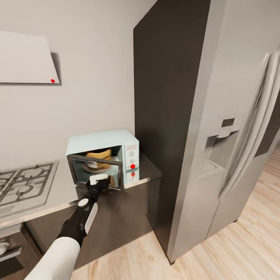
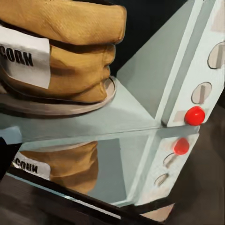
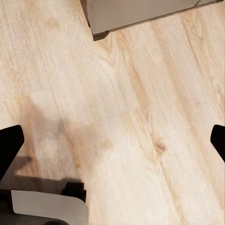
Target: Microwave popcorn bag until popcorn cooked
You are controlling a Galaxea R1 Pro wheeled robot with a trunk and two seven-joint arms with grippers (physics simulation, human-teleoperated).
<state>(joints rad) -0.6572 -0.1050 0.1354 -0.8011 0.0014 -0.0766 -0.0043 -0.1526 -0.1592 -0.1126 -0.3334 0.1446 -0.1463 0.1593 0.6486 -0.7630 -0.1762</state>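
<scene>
Mint-blue microwave (image 1: 104,154): sits on my desk (image 1: 66,190), a grey glossy slab, a little left of centre in the head view, with its back to the grey wall.
Door (image 1: 97,173): swung open sideways toward me, its dark frame around see-through glass; in my left wrist view the desk mirrors the bag and the red light.
Popcorn bag (image 2: 70,51): inside the microwave's cavity, resting on the round plate (image 2: 56,105). It is tan-brown cloth with a rolled rim, and its white label shows the letters "CORN". In the head view it appears as a tan shape through the opening (image 1: 100,155).
Control panel: right of the cavity, with pale knobs and a round red light (image 1: 132,166); the same light shows at the right edge of my left wrist view (image 2: 194,115).
Left claw (image 1: 98,180): at the lower edge of the open door, at the end of my black and white arm reaching up from the lower left of the head view. I cannot tell whether its fingers are apart or together.
Right claw (image 3: 112,145): open, both dark fingertips wide apart at the side edges of my right wrist view, nothing between them, hanging over the light wood plank floor (image 3: 140,93).
Gas hob (image 1: 23,184): on the desk at the left edge of the head view.
Fridge (image 1: 217,128): tall, grey, just right of the microwave.
</scene>
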